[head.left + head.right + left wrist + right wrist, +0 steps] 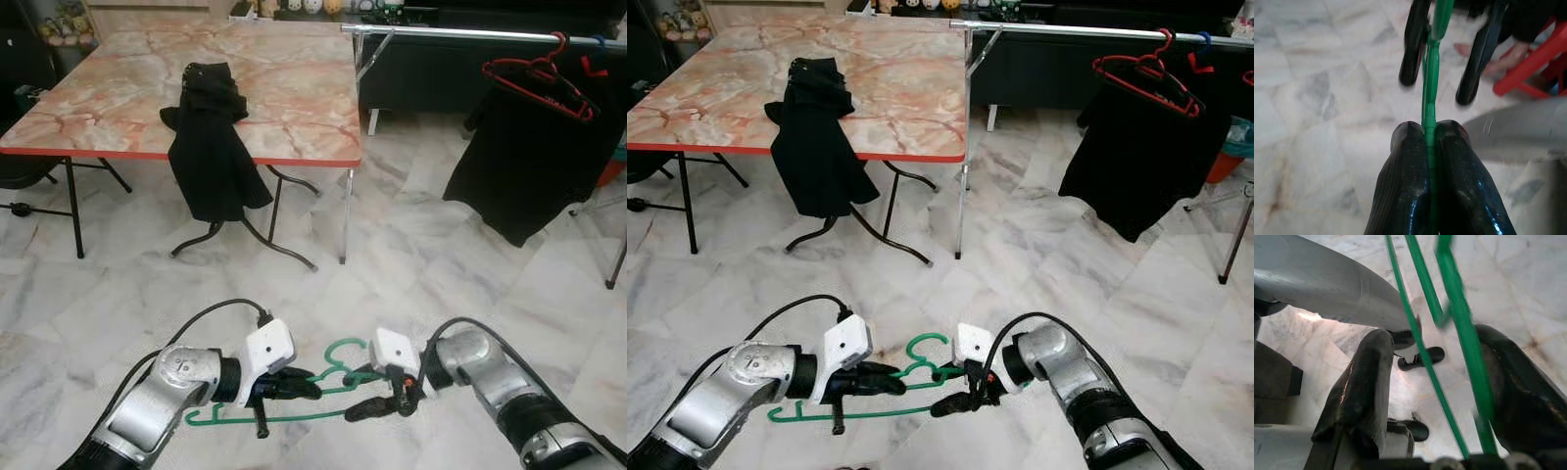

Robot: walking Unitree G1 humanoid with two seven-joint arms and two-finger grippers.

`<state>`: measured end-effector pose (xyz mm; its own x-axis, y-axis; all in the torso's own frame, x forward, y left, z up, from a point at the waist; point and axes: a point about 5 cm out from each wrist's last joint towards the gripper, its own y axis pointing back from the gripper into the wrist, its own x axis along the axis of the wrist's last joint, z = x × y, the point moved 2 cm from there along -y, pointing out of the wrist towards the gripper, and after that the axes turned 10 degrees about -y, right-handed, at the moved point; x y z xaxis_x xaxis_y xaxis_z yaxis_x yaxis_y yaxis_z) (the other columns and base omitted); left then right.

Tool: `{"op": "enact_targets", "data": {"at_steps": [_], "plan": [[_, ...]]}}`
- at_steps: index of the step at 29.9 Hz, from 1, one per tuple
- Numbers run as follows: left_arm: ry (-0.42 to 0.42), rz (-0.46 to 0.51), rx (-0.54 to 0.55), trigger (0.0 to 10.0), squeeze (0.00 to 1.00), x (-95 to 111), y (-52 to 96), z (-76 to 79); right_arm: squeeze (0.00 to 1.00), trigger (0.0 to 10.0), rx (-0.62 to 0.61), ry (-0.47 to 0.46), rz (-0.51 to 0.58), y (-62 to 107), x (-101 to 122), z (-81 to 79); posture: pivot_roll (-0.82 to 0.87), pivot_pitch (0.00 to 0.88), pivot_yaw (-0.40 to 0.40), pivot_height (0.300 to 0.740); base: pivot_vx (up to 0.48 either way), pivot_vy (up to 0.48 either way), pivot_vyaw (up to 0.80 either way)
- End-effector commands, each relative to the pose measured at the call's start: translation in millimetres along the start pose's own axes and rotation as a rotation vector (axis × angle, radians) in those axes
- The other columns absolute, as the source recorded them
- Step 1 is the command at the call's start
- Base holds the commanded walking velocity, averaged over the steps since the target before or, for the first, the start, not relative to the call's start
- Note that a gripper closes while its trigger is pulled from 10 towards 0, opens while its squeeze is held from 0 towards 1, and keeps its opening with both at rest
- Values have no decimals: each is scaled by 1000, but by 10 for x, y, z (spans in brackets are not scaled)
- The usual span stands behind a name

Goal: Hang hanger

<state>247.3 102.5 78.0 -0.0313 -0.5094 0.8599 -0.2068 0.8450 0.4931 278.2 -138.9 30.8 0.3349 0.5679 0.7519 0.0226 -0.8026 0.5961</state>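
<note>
Well short of the silver metal clothes rail (451,34), the left end effector (294,384) clamps the thin green plastic hanger (294,416), the right end effector (377,399) spread wide around it, hanging undone.

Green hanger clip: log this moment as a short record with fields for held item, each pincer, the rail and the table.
held item: green hanger, low over the marble floor, between both arms
left pincer: shut on the green hanger
right pincer: open, fingers either side of the hanger's wire
rail: ahead to the right, carrying a red hanger and a black garment
table: ahead to the left, black clothing draped over its front edge
</note>
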Motion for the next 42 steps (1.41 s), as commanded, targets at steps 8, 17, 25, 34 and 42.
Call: {"op": "enact_targets", "data": {"at_steps": [8,17,25,34,42], "plan": [[-11,-63,-1,0,0,-136,21,25,1000,10000,-83,12,72,29,114,95,99,99,-34,740,0,0,0],[11,-136,60,0,0,-376,79,-8,0,10000,-253,-17,61,87,13,225,96,100,-35,740,0,0,0],[60,-234,331,4863,0,-704,153,-246,0,10000,-477,-146,16,75,-337,291,96,103,-34,740,0,0,0],[306,-428,849,10000,0,-1436,413,-280,0,10000,-951,-656,169,-25,-948,213,90,107,-23,740,0,0,0],[531,-550,926,10000,0,-1939,535,261,0,10000,-1102,-995,153,-207,-1476,-174,88,109,-16,740,0,0,0]]}}
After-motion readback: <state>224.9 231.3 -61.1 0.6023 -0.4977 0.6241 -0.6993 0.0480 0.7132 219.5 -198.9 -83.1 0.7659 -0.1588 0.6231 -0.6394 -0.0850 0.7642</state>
